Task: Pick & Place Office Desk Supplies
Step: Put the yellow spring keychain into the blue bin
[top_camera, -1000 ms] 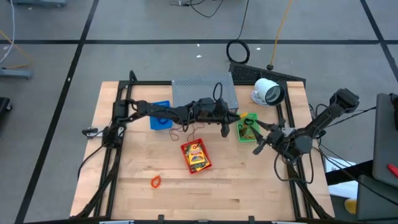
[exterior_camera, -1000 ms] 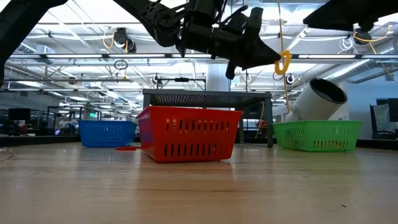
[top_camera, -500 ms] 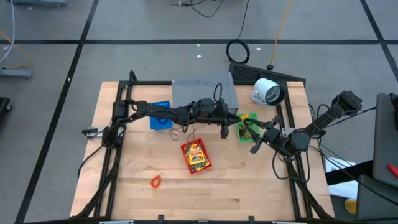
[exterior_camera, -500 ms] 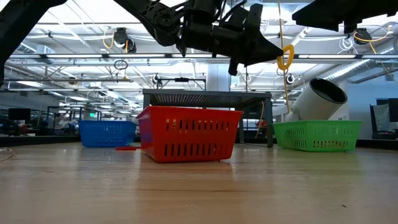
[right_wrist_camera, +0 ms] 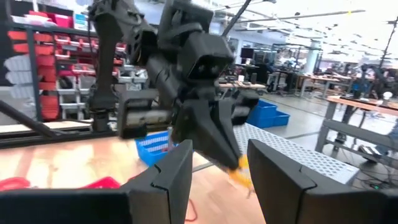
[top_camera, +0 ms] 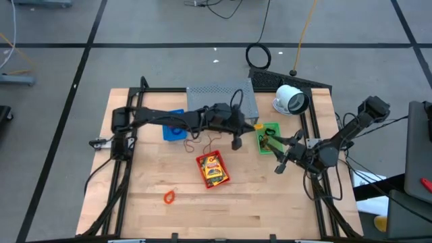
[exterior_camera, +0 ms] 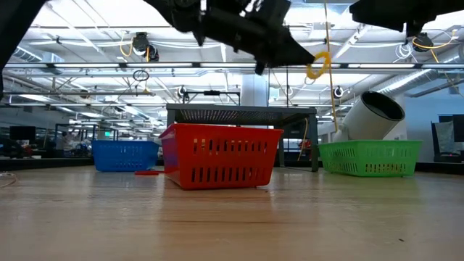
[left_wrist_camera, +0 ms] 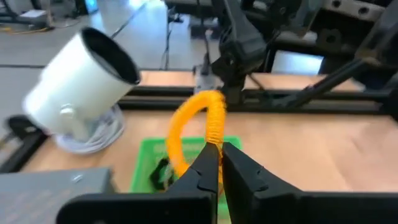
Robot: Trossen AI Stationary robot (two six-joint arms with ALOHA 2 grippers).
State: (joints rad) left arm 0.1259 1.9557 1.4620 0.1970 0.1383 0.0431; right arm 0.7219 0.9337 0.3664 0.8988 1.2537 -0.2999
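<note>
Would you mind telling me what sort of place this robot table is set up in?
Probably an open industrial lab or workshop: exposed ceiling trusses with hanging lights, rows of workbenches behind, and shelving stacked with red storage bins.

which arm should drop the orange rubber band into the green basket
Probably the left. Its claw is shut on the orange rubber band, held in the air just beside the green basket. The right claw is open and holds nothing.
</note>
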